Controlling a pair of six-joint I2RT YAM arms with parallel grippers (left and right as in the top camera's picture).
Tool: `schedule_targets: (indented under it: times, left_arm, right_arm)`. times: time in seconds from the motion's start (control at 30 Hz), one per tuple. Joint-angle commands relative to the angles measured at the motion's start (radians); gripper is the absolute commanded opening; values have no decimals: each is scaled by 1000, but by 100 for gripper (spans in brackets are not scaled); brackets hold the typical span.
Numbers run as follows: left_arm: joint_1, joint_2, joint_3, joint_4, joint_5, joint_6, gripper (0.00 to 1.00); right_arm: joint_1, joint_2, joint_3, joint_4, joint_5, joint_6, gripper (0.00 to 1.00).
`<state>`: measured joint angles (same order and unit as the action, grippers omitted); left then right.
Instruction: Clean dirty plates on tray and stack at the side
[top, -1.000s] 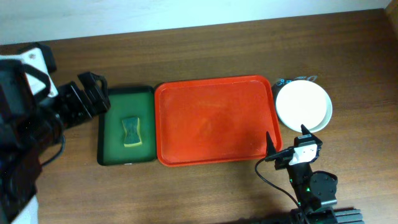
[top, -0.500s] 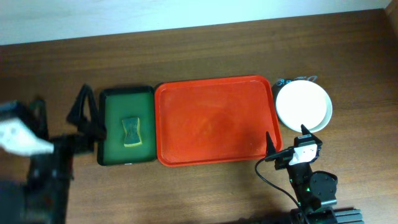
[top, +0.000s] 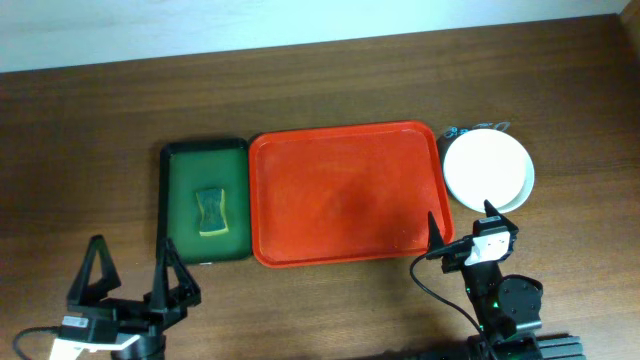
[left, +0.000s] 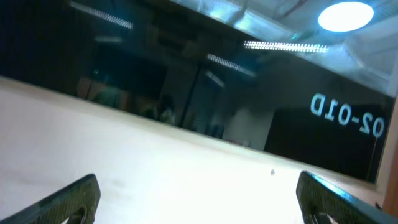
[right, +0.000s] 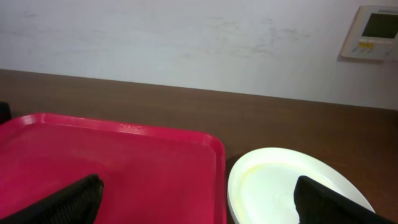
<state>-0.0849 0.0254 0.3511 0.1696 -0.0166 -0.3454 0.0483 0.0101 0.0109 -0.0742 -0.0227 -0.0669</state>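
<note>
Whatever lies under the cream-white plate (top: 488, 170) is hidden, apart from a bluish sliver (top: 453, 131) at its 11 o'clock rim. In the right wrist view, the bottom edge cuts off that plate at 5 o'clock and the red tray (right: 124, 165) at 7 o'clock. In the left wrist view, the left gripper (left: 200, 202) shows only two fingertips (left: 74, 198), cut off at the bottom edge.

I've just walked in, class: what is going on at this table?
Nothing is being handled right now. The left pincer and right pincer both hang open and empty, low in the overhead view. The red tray is bare. A cream-white plate sits beside its right end, apparently topping a stack, though little shows underneath. The sponge lies in the green tray.
</note>
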Motion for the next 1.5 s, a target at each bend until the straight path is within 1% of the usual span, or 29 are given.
schedule_targets:
  times: [0.0,0.2,0.27,0.4,0.43,0.5,0.63,0.7,1.47]
  left_arm:
    - [-4,-20,-129,77,-6,-3,99]
    - [32,-20,-312,84,-6,-3,99]
    - [37,-20,-342,78,-6,-2,99]
    - [70,-20,-343,-132,-6,3,99]
    - [80,-20,-343,-174,-6,19,99]
    - [83,-20,-343,-243,-6,118,99]
    - [84,-20,-343,-252,-6,286,99]
    - [83,-20,-343,-253,-5,317,99]
    - [83,-20,-342,-253,-2,317,99]
  right_arm:
    - [-5,-6,-5,-5,9,3,99]
    - [-5,-6,-5,-5,9,3,98]
    - [-5,-6,-5,-5,9,3,99]
    - [-5,-6,-5,-5,9,3,98]
    - [-5,-6,-5,-5,9,3,99]
    - [-5,-6,-5,-5,9,3,99]
    - [-5,-6,-5,-5,9,3,98]
    - [-5,-6,-5,-5,9,3,98]
    - [-5,-6,-5,-5,9,3,99]
